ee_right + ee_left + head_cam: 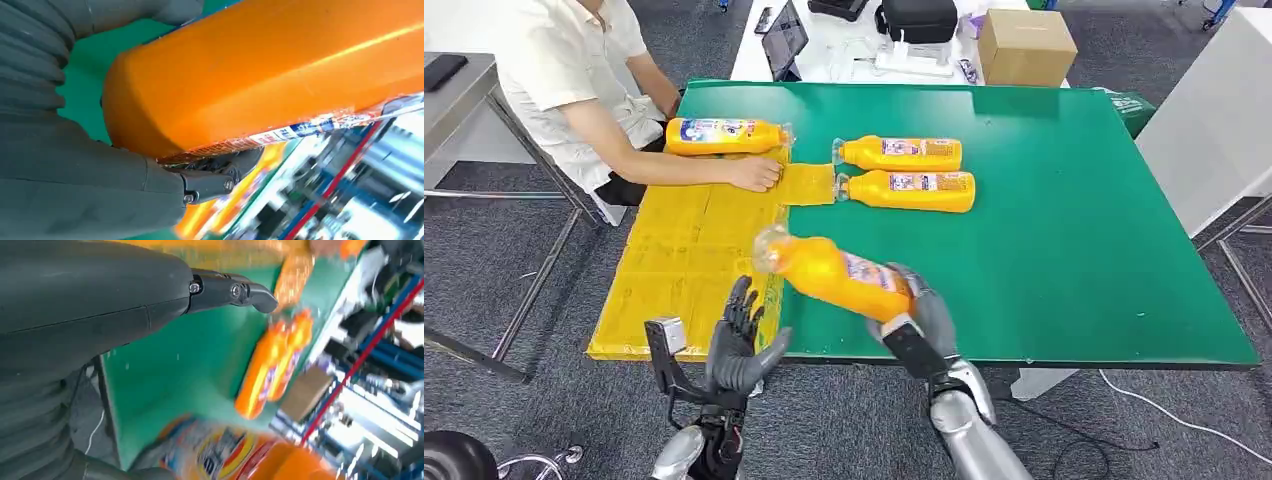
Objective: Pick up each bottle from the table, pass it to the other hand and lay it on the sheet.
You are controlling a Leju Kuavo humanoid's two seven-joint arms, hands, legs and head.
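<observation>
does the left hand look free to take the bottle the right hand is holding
Probably yes. The left hand is open, fingers spread, beside the cap end of the held bottle, which the right hand grips by its base. Nothing lies between them.

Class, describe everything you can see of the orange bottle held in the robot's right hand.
The orange bottle looks like glossy plastic, with a clear cap end and a colourful printed label on its side. The right hand grips its base end, holding it tilted above the green table's near edge, cap pointing toward the yellow sheet. The left hand waits close by, fingers apart, not touching it.
</observation>
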